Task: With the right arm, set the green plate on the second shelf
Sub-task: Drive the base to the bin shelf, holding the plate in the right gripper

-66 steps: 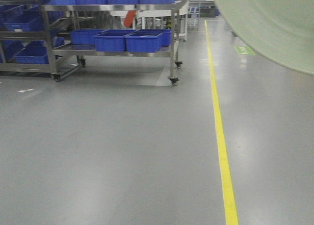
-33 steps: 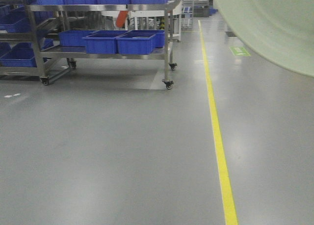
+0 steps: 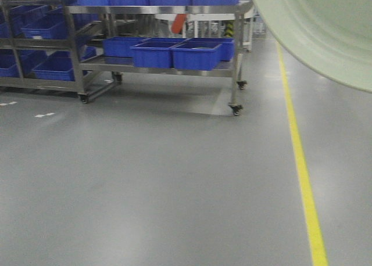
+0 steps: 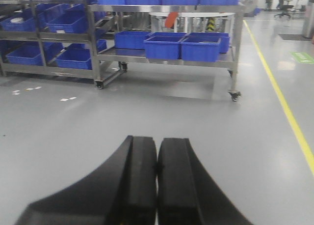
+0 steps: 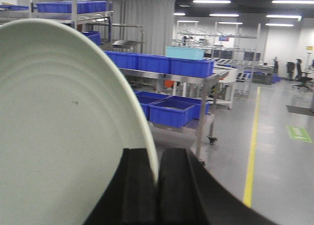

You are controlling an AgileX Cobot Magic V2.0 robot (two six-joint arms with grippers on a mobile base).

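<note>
In the right gripper (image 5: 157, 178), fingers pinched nearly shut on its rim, the plate (image 5: 64, 136) stands on edge, well apart from the rack (image 3: 237, 51) across open floor. The left gripper (image 4: 157, 156) is closed and empty. Drive closer, square up, grip firmly, then level the plate before reaching in above the bins (image 3: 197, 56); which of the 2 visible tiers is the target, I cannot tell.

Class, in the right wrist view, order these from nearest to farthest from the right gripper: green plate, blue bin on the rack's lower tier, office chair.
1. The green plate, left, clamped in the right gripper.
2. The blue bin, centre, on the rack.
3. The office chair, far right background.
</note>
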